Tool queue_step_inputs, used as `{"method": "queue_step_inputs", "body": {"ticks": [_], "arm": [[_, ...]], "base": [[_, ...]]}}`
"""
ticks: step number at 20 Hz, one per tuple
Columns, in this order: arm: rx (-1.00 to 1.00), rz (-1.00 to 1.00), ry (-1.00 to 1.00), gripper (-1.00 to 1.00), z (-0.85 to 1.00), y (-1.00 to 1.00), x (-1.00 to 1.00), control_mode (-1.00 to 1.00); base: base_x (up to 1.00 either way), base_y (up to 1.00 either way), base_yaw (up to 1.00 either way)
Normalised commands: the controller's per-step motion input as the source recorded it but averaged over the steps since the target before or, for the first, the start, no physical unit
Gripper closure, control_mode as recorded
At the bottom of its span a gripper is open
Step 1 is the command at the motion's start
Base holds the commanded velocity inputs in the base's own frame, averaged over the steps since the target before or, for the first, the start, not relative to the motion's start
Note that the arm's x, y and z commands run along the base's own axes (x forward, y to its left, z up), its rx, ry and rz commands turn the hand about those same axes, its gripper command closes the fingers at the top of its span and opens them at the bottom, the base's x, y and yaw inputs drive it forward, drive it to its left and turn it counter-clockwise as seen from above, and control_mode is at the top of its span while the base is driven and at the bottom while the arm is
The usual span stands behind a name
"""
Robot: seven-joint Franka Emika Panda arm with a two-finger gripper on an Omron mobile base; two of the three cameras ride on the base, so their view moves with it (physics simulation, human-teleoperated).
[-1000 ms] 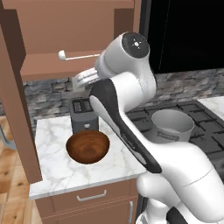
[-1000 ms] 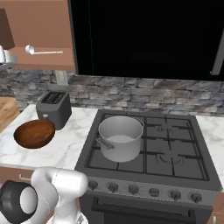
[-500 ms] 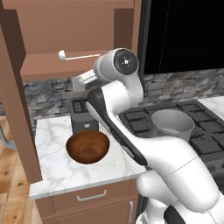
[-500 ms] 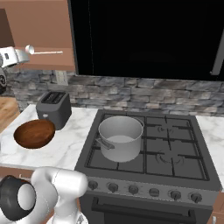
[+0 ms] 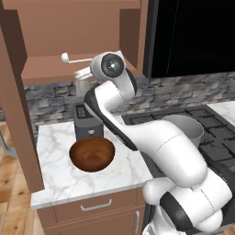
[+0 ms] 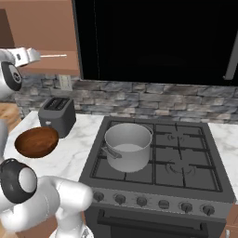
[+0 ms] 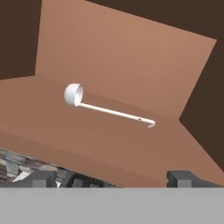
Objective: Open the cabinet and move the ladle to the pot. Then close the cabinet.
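The cabinet [image 5: 69, 27] stands open, its door [image 5: 13, 92] swung out to the left. On its shelf [image 7: 87, 135] lies the white ladle [image 7: 72, 94], bowl to the left and thin handle running right; it also shows as the ladle [image 5: 64, 57] and the ladle [image 6: 53, 56]. My gripper [image 7: 111, 179] is open just in front of the shelf edge, short of the ladle, with nothing between its fingers. From the base, the gripper [image 5: 80, 74] hovers at shelf height. The silver pot [image 6: 128, 146] sits lidless on the stove's front left burner.
A dark wooden bowl [image 5: 92, 153] and a grey toaster [image 5: 87, 121] stand on the marble counter [image 5: 59, 179] under the cabinet. The black gas stove [image 6: 186, 162] is to the right. A stone backsplash [image 6: 139, 97] runs behind, with a drawer unit [image 5: 96, 206] below the counter.
The arm has swung left and lower, bringing the hand up to the cabinet shelf near the ladle. The gripper stays open; the ladle has not moved.
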Motion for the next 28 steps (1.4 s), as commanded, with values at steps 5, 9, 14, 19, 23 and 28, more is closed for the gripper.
{"method": "queue_step_inputs", "body": {"ticks": [5,9,14,19,23,28], "arm": [[0.01,-0.04,0.0,-1.0,0.13,0.27,0.41,-1.0],[0.02,-0.02,0.02,-1.0,0.04,0.23,0.21,-1.0],[0.05,0.0,0.02,-1.0,0.0,0.01,0.03,-1.0],[0.08,0.0,0.0,-1.0,0.0,0.0,0.1,-1.0],[0.08,0.0,0.0,-1.0,0.0,0.0,0.24,-1.0],[0.08,0.0,0.0,-1.0,0.0,0.02,0.2,-1.0]], "base": [[0.0,0.0,0.0],[0.0,0.0,0.0],[0.0,0.0,0.0],[0.0,0.0,0.0],[0.0,0.0,0.0],[0.0,0.0,0.0]]}}
